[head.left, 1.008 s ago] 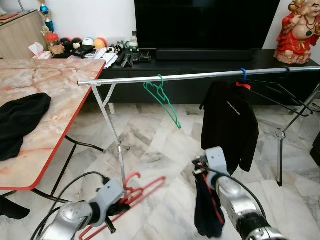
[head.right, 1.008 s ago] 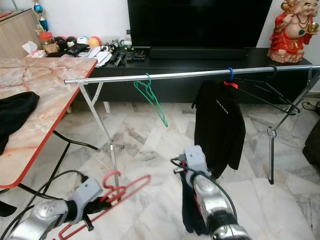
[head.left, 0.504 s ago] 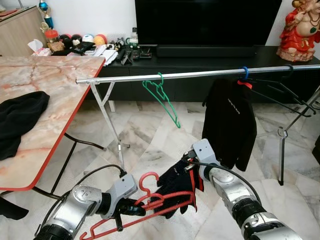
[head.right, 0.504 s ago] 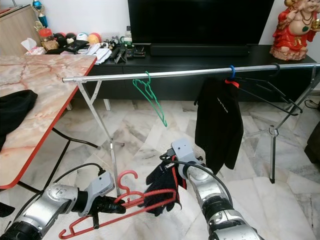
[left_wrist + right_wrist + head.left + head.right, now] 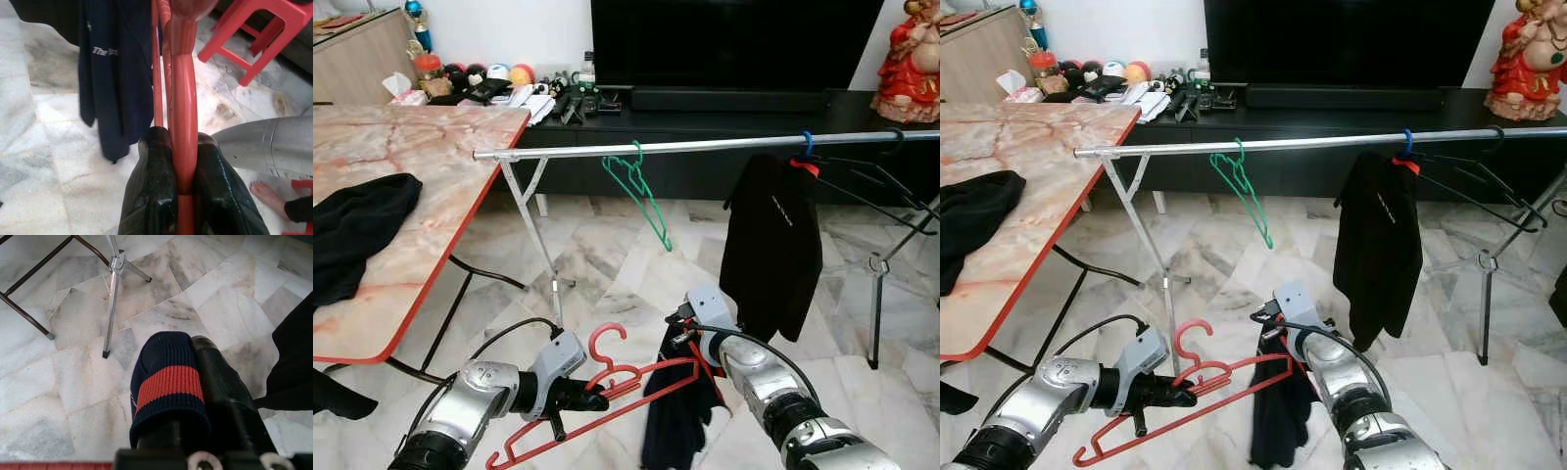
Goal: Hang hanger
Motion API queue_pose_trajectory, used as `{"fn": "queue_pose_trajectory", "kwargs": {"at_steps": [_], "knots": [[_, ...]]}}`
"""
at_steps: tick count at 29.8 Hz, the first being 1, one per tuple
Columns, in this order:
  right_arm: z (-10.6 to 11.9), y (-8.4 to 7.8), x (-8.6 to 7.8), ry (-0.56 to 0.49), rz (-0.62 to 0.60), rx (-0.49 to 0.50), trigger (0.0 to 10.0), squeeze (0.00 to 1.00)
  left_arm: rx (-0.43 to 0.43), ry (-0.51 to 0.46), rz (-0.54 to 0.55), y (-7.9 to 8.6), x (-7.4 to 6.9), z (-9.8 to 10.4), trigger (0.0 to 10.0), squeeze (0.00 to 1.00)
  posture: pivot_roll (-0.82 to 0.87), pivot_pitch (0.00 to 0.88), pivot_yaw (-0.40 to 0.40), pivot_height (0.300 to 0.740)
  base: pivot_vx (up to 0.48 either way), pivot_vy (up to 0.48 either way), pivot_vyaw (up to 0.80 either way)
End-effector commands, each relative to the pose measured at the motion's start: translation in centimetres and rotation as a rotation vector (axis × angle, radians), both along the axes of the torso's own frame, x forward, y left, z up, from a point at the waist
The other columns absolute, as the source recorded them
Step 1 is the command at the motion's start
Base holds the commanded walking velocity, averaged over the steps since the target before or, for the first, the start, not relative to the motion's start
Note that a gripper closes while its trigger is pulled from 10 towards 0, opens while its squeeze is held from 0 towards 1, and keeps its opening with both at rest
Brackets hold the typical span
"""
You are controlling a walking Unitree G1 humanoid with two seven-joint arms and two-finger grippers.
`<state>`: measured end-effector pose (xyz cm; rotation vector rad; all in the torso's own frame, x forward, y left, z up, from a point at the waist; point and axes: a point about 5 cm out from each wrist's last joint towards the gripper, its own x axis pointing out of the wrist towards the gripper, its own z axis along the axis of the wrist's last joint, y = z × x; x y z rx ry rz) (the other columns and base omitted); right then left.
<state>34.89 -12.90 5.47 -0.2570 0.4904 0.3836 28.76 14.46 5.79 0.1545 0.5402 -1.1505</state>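
My left gripper (image 5: 592, 400) is shut on the neck of a red hanger (image 5: 636, 387), held low over the floor with its hook pointing up. In the left wrist view its fingers (image 5: 155, 181) clamp the red bar (image 5: 184, 122). My right gripper (image 5: 689, 339) is shut on a dark navy garment (image 5: 671, 426) with a red band (image 5: 168, 383). The garment hangs straight down at the hanger's right end. Farther ahead the silver rail (image 5: 705, 147) carries a green hanger (image 5: 643, 194) and a black shirt (image 5: 771, 245).
A marble-topped table (image 5: 440, 157) with a black cloth (image 5: 352, 230) stands to my left. The rack's legs (image 5: 538, 245) rise just ahead. Behind the rail is a black TV bench (image 5: 724, 103). A red stool (image 5: 254, 34) and a person's bare foot (image 5: 266, 193) are close by.
The garment, bunched across the hanger half a second ago, now hangs straight down from my right gripper. The hanger sits slightly higher and more level.
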Motion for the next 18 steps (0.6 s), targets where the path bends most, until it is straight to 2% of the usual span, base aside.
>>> {"fn": "queue_pose_trajectory", "kwargs": {"at_steps": [1,10,18], "knots": [[0.5,0.5,0.3,-0.009,0.0,0.03,10.0,0.0,-0.027,-0.025,0.022,0.0,0.6,0.6,10.0,0.0,0.02,0.007,0.015,0.74,0.0,0.0,0.0],[-0.1,0.5,-0.1,0.005,0.009,0.013,10.0,0.0,-0.068,0.021,-0.011,-0.3,0.5,0.5,10.0,0.0,0.02,0.009,0.013,0.74,0.0,0.0,0.0],[1.0,0.6,0.7,-0.03,0.02,0.018,10.0,0.0,-0.055,0.009,0.024,-0.4,0.8,0.2,10.0,0.0,0.02,0.011,0.012,0.74,0.0,0.0,0.0]]}}
